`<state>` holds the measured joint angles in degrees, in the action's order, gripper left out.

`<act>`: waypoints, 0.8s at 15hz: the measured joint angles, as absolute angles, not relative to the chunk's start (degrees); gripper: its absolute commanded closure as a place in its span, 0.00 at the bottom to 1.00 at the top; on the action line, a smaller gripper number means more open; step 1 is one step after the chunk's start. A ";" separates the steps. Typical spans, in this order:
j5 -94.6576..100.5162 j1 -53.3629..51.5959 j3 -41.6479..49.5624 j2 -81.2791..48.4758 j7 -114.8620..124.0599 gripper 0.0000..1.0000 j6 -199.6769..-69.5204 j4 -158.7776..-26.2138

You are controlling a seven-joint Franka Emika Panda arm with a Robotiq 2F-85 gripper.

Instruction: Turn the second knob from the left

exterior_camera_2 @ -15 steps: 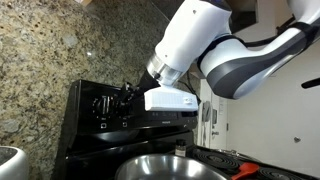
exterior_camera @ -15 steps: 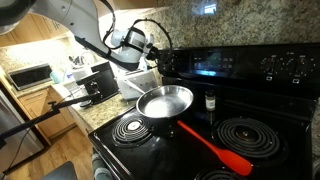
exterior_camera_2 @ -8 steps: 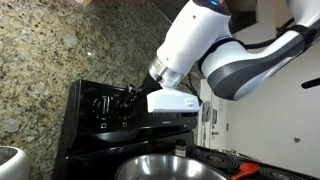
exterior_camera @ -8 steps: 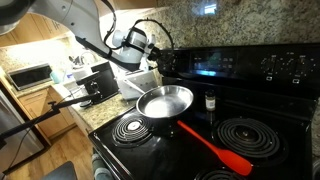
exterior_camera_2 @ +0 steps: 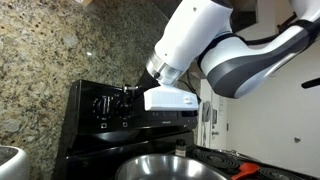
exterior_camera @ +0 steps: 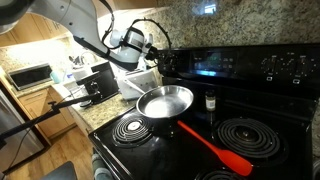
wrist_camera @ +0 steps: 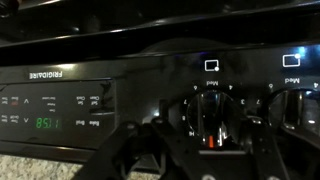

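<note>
Second knob (wrist_camera: 210,115): sits at the left end of the stove's back panel (exterior_camera: 240,62), right of centre and below the middle in the wrist view. That view reads upside down, with the brand lettering inverted, so the neighbour at the picture's right edge is the leftmost knob (wrist_camera: 300,108).

Gripper (wrist_camera: 208,150): I have it nose-on to the panel. Its dark fingers (wrist_camera: 150,152) rise on either side of the second knob. Whether they pinch it or merely straddle it I cannot tell — the frame is too dark.

Governing relation: the knob lies directly ahead of the gripper, between the fingers, with its spindle pointing out of the panel along my line of approach. In my judgement the coming move is a wrist roll about that line, with no sideways travel.

Arm (exterior_camera_2: 200,45): in an exterior view it reaches in over the cooktop and hides the knob itself.

Risk: the leftmost knob is just beside — a skewed roll could brush it.

Surroundings: the clock display (wrist_camera: 45,123) is further along the panel. The pan (exterior_camera: 165,100) and red spatula (exterior_camera: 215,150) are on the cooktop, well apart from the gripper.
</note>
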<state>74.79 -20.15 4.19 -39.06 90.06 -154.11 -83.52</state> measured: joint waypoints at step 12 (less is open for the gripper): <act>74.72 -20.84 3.91 -39.04 87.85 0.94 -154.23 -83.36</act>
